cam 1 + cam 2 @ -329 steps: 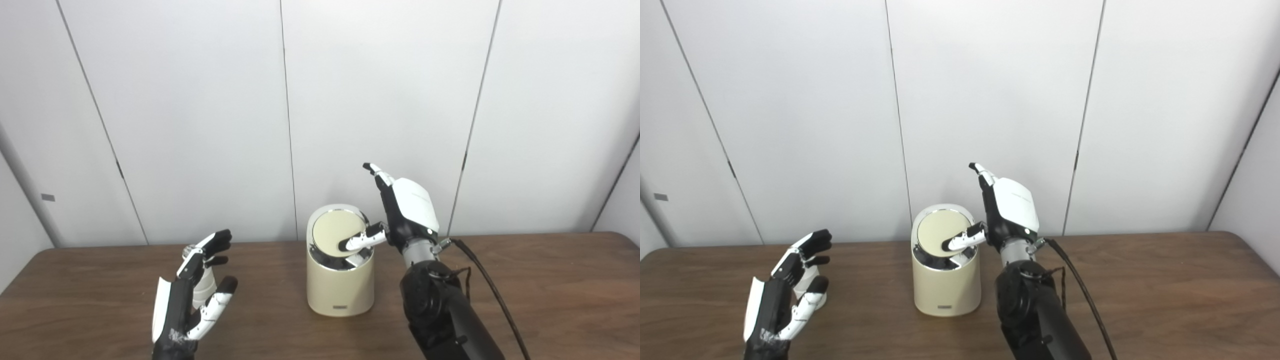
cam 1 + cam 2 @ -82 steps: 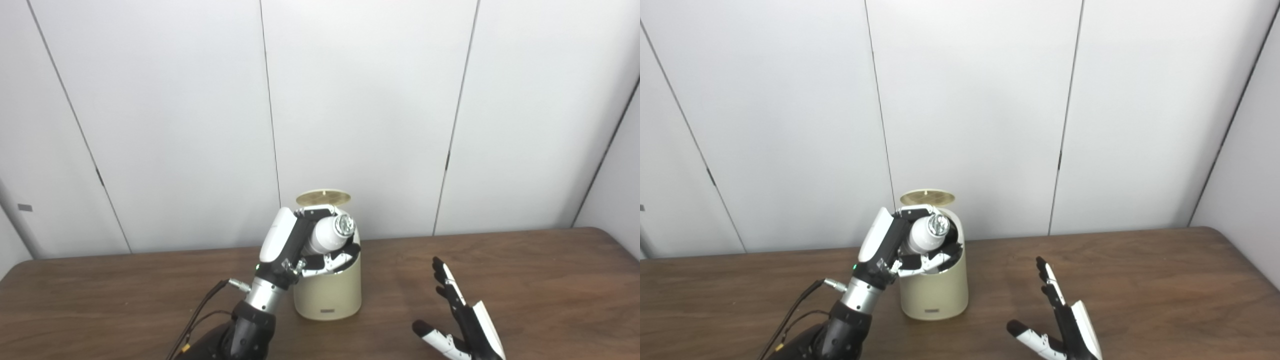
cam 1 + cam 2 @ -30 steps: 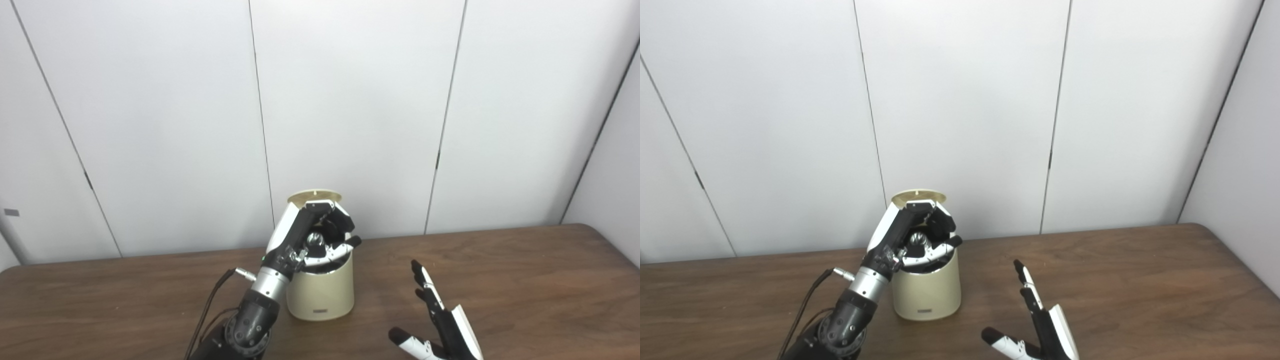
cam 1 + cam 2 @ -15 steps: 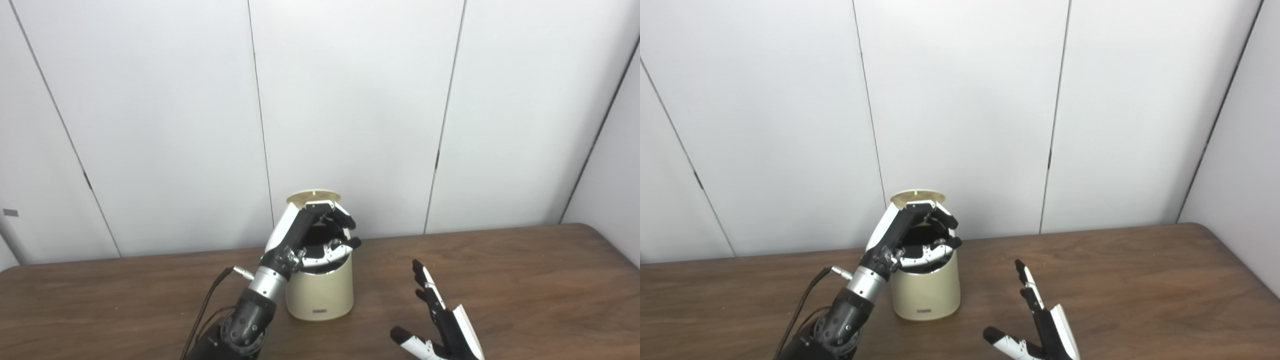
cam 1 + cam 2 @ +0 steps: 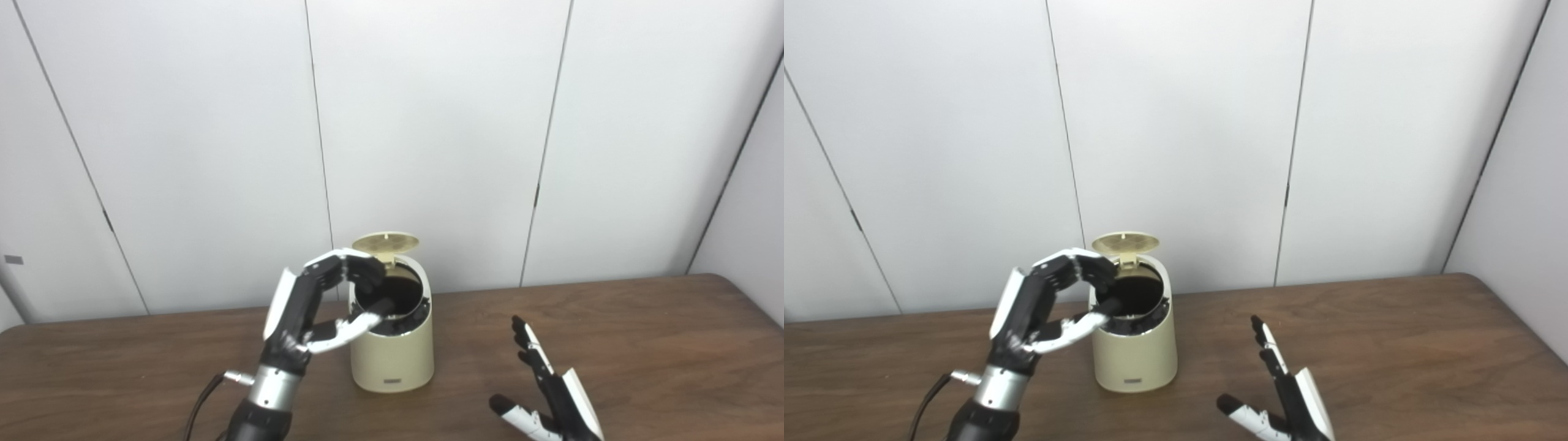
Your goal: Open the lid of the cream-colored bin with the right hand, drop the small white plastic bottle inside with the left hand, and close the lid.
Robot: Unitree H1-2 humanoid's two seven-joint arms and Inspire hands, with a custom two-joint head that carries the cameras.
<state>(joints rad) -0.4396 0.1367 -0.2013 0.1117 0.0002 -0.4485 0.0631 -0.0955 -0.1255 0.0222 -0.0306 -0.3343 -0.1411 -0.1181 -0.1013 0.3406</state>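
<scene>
Left robot hand [image 5: 306,306] beside open bin [image 5: 392,361]

Brown wooden table [image 5: 643,331]; white panelled wall [image 5: 429,122] behind, dark seams.

The left hand [image 5: 309,306] has a white shell over its back, black finger segments and a white thumb with a black tip. Below it sits a polished silver wrist cuff [image 5: 269,384] above a black forearm [image 5: 257,424]. A silver connector [image 5: 236,378] juts from the wrist and carries a black cable [image 5: 199,407]. The right hand [image 5: 554,401] shows the same scheme: a white back plate, black fingers and a white thumb tipped in black.
</scene>
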